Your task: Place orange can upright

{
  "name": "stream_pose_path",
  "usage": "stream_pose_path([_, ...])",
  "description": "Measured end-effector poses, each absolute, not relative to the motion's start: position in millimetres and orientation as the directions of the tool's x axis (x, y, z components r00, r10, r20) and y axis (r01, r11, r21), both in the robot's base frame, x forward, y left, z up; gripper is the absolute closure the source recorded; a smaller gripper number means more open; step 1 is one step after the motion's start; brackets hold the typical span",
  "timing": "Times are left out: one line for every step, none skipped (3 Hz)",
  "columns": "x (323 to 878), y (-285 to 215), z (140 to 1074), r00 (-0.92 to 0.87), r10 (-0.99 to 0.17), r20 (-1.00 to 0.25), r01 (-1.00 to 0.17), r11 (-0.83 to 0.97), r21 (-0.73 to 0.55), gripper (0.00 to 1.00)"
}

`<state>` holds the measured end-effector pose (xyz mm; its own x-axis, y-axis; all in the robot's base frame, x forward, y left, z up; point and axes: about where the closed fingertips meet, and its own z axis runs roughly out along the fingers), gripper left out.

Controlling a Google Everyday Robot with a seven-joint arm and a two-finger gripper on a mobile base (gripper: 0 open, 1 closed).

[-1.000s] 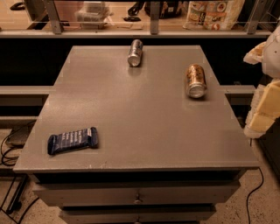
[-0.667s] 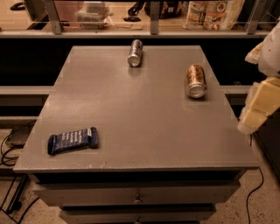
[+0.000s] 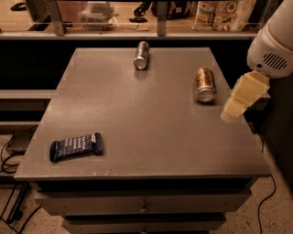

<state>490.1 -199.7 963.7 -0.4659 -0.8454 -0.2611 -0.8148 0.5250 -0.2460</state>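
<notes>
The orange can point(image 3: 204, 83) lies on its side on the grey table point(image 3: 151, 132), near the right edge toward the back, its silver end facing the front. Its body is mottled orange-brown and gold. My gripper point(image 3: 231, 112) hangs from the white arm point(image 3: 274, 45) at the right side of the table. It is just right of the can and a little nearer the front, above the table's right edge. It holds nothing that I can see and is apart from the can.
A plain silver-grey can point(image 3: 141, 55) lies on its side at the back middle. A dark blue snack bar point(image 3: 75, 146) lies near the front left corner. A shelf with bags and boxes point(image 3: 219, 13) runs behind the table. Drawers point(image 3: 144, 208) sit below the tabletop.
My gripper has moved left, from beyond the table's right edge to just beside the orange can. The cans and the snack bar have not moved.
</notes>
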Motion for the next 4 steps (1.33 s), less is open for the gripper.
stream_pose_path([490, -199, 964, -0.465, -0.846, -0.262, -0.815, 0.525, -0.246, 0.00])
stream_pose_path([500, -197, 955, -0.499, -0.819, -0.284, -0.803, 0.560, -0.203, 0.00])
stream_pose_path([522, -196, 947, -0.527, -0.775, -0.349, -0.786, 0.601, -0.145, 0.00])
stream_pose_path([547, -199, 944, -0.556, -0.717, -0.421, -0.762, 0.641, -0.086, 0.00])
